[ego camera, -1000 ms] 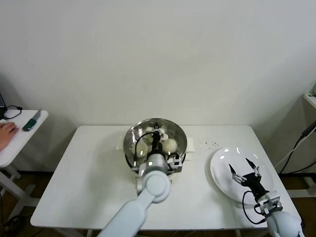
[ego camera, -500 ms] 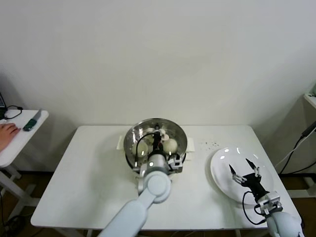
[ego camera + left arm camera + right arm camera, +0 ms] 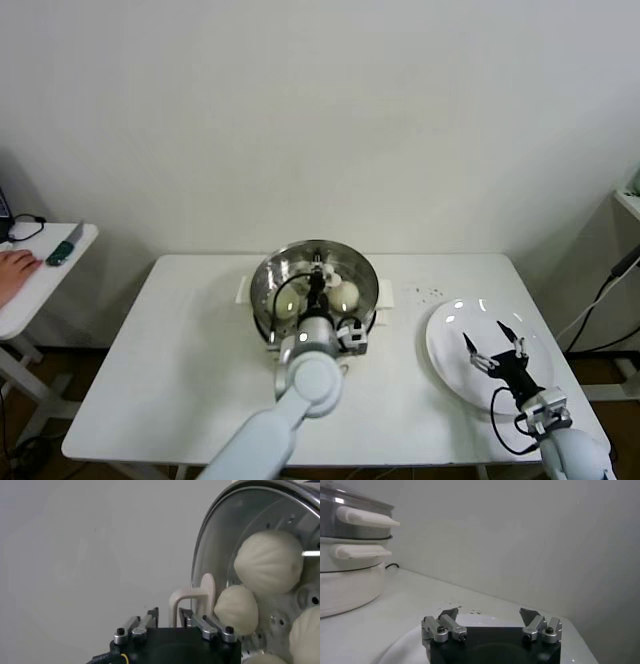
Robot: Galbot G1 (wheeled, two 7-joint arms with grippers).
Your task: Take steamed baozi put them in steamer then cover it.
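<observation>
The steamer (image 3: 264,305) stands at the table's middle back, steel basket on a white pot base, also in the right wrist view as steamer (image 3: 350,527). The cover (image 3: 282,272), clear glass with a metal rim, lies on it. Through the cover (image 3: 220,540) I see steamed baozi (image 3: 269,562), cream-white and round; two baozi (image 3: 344,294) show in the head view. My left gripper (image 3: 317,283) hangs over the cover's white bar handle (image 3: 192,596). That gripper (image 3: 170,613) is open, jaws slightly apart either side of the handle. My right gripper (image 3: 492,340) is open and empty above the white plate (image 3: 450,330).
The plate (image 3: 405,645) lies at the table's right front. Dark crumbs (image 3: 428,292) dot the table between steamer and plate. A small side table (image 3: 40,275) at far left holds a person's hand (image 3: 12,268) and a green object (image 3: 60,252).
My left gripper's jaws have parted from the cover's handle, and the gripper has stayed over it. The cover stays on the steamer. The right arm has not moved.
</observation>
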